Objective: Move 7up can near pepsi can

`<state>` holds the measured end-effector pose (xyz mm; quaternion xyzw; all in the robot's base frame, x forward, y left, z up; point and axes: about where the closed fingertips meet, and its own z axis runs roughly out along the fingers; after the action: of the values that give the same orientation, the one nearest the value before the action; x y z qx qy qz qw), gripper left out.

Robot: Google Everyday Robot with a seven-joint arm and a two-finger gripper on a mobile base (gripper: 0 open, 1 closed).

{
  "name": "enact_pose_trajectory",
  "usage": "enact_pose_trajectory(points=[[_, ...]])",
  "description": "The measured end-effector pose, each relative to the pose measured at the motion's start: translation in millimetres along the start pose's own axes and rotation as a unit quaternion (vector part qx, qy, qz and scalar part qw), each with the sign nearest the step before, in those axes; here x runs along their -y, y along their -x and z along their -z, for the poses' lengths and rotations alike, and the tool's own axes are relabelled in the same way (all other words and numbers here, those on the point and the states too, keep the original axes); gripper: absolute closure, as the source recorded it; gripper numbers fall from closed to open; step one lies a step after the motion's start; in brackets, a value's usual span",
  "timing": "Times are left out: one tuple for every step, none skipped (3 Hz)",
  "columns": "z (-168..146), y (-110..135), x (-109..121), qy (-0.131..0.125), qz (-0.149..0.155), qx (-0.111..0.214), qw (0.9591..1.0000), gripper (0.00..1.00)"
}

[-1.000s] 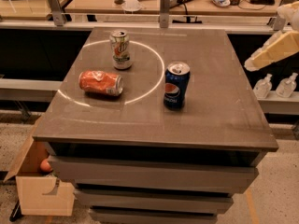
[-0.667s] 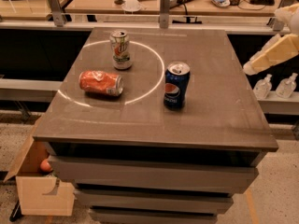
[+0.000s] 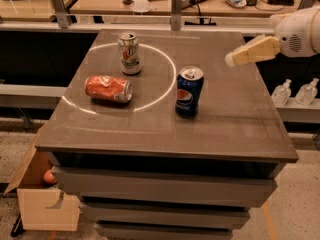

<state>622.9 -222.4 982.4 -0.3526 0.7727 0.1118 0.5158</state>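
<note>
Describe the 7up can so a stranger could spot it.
On the table, far left within the white ring, the 7up can stands upright behind the crushed orange can. It's pale silver with green lettering, unlike the blue pepsi can; the gripper hovers far right.

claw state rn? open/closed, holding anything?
Claw: open or closed cannot be told, holding nothing; it hangs in the air at the right side of the table, apart from the 7up can and pepsi can, which both stand on the table.
</note>
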Motion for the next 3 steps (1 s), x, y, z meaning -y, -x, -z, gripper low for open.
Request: enact_pose_trajectory(points=[[-75.6, 25.4, 12.6, 0.013, 0.002, 0.063, 0.9979, 0.00], [-143.4, 32.4, -11.4, 0.068, 0.022, 0.078, 0.9944, 0.00], [-194.0, 37.4, -48.5, 0.127, 0.034, 0.083, 0.9879, 0.00]])
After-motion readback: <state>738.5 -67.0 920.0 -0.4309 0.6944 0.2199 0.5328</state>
